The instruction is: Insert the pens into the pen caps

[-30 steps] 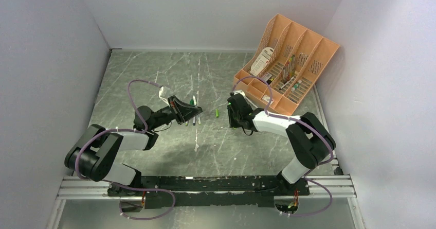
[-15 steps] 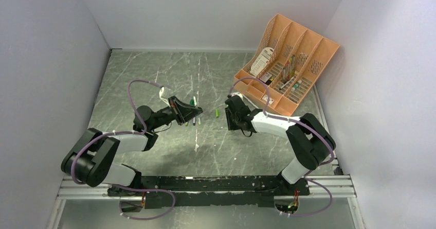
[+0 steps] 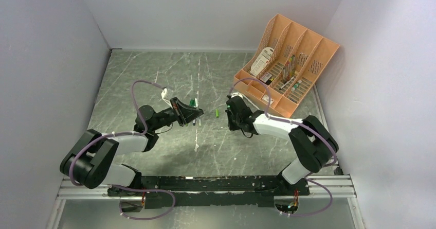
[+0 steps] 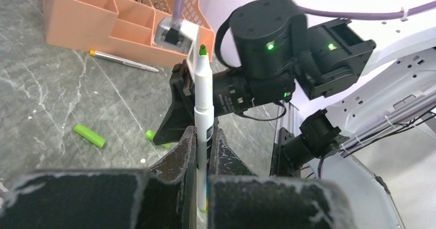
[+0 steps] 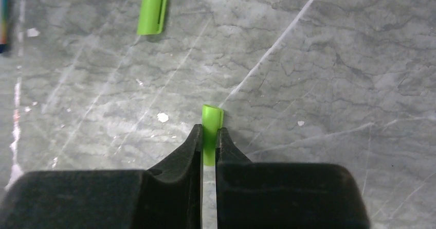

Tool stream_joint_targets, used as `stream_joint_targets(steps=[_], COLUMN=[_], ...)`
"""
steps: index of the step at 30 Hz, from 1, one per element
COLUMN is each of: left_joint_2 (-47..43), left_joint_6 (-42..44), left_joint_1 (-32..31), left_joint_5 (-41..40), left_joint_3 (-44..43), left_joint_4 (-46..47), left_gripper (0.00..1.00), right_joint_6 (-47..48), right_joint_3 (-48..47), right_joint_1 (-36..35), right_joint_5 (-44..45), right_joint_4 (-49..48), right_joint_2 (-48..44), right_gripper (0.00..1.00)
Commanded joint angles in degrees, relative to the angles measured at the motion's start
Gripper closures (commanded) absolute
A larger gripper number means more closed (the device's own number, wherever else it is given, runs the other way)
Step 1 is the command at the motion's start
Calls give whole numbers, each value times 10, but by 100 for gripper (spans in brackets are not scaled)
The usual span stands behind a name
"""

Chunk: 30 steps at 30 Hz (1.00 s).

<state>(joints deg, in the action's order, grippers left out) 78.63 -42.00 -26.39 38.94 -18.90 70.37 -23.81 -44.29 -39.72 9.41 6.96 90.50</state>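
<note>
One pen (image 4: 203,100) in left tool (image 4: 203,137), cap (image 5: 212,120) in right tool (image 5: 208,136).

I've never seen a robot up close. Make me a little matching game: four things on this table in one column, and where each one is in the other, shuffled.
Things:
1. green-tipped pen
2. lower green cap in the right wrist view
3. upper green cap in the right wrist view
4. orange organizer

Places:
A. lying free on the table
B. pinched in the right gripper
C. at the table's far right corner
D. clamped in the left gripper

Pairs: 1-D, 2-B, 3-A, 4-C
</note>
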Motion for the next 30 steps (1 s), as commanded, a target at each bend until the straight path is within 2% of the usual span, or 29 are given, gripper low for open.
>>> stream_joint_targets(steps=[1,4,6,9,11,15,19,24,30], left_joint_2=[-7,-9,-2,31,62,115,144,129,83], left_joint_6=[33,27,4,-62,-108,-174,-190,-164,-116], left_joint_1=[-26,-68,-99,-147,-168,-190,-211,-232,-232], left_joint_5=[-24,-47,-59,-66,-67,-79,-84,-92,-99], left_joint_3=[2,-4,-6,-5,-1,2,-19,-46,-56], left_joint_4=[-23,-24,-6,89,182,296,331,289,202], left_gripper=[93,93,93,93,93,93,93,93,93], right_joint_6=[-10,-42,-72,-107,-119,-129,-130,-123,-123], right_joint_3=[21,45,82,157,175,161,156,141,152], right_joint_1=[0,3,4,5,8,9,8,8,8], right_joint_5=[-15,-10,-7,-7,-2,-22,-66,-110,-119], right_joint_4=[-40,-116,-202,-365,-415,-436,-475,-474,-454], right_joint_2=[-77,-160,-226,-319,-351,-359,-354,-347,-366], right_gripper=[100,100,100,100,100,100,100,100,100])
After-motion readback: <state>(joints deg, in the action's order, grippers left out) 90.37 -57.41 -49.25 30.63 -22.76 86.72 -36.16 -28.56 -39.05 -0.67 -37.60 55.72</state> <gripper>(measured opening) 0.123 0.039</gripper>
